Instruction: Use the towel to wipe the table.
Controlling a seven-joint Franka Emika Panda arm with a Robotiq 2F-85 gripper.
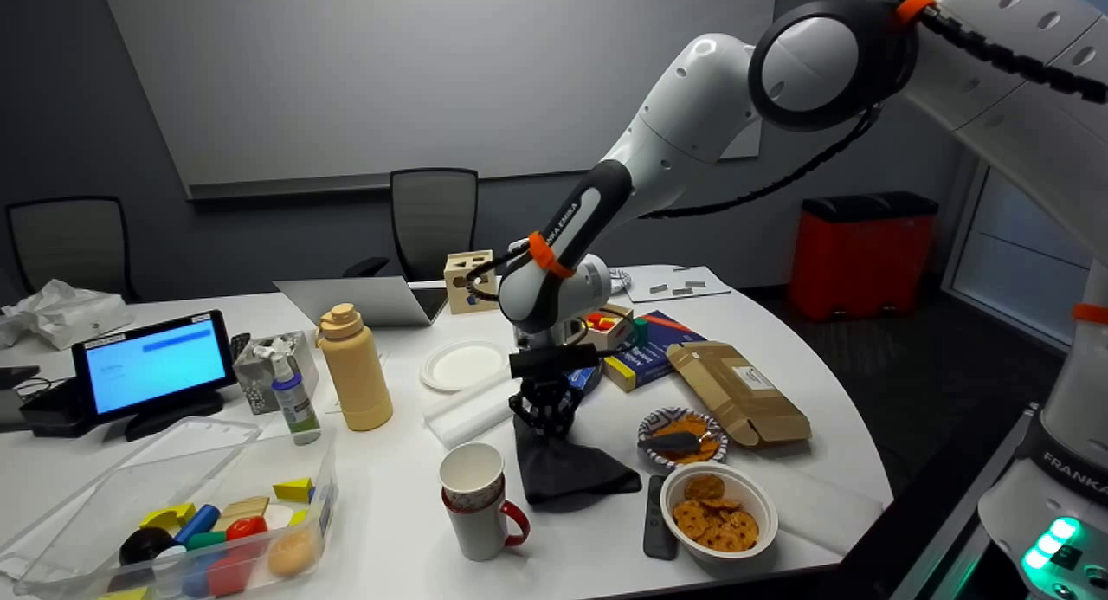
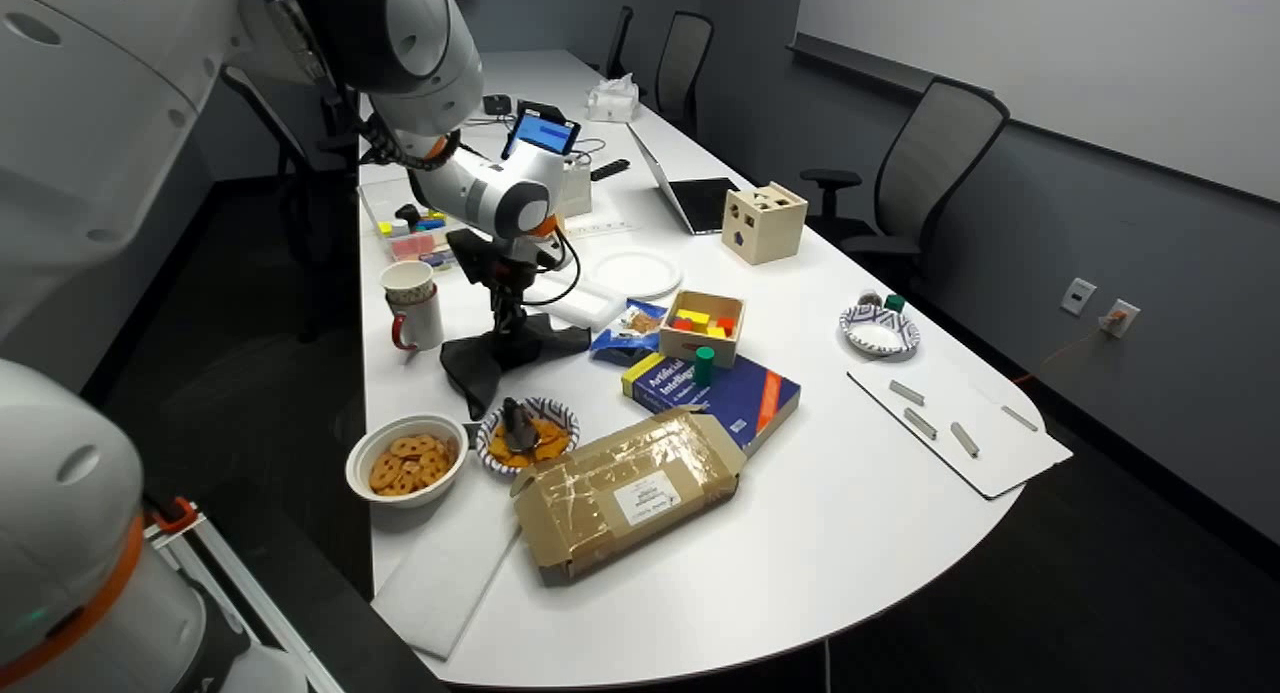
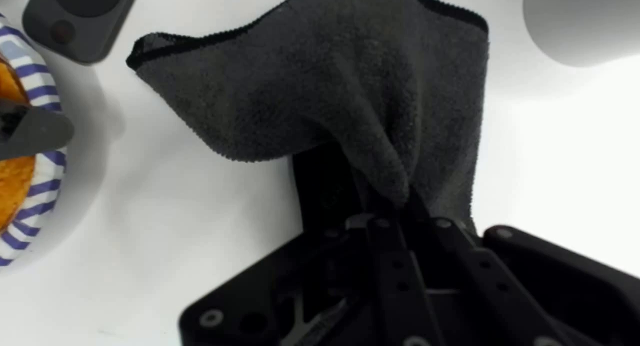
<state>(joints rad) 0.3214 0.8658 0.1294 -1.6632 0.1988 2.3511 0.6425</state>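
Observation:
The dark grey towel (image 1: 576, 474) lies creased and spread on the white table (image 1: 398, 513). In the other views it shows as a dark cloth, seen in an exterior view (image 2: 475, 368) and in the wrist view (image 3: 300, 91). My gripper (image 1: 547, 418) points down over the towel, and it also shows in an exterior view (image 2: 510, 323). In the wrist view the gripper's fingers (image 3: 402, 206) are shut on a pinched fold of the towel. The fingertips themselves are partly hidden in the dark cloth. The towel's outer parts rest on the table top.
A mug with a cup stacked in it (image 1: 480, 531) stands close beside the towel. On its other side are a remote (image 1: 660, 522), a cookie bowl (image 1: 766, 531) and a patterned bowl with a utensil (image 2: 560, 413). A cardboard box (image 2: 620, 503), book (image 2: 770, 393) and bottle (image 1: 355, 375) stand around.

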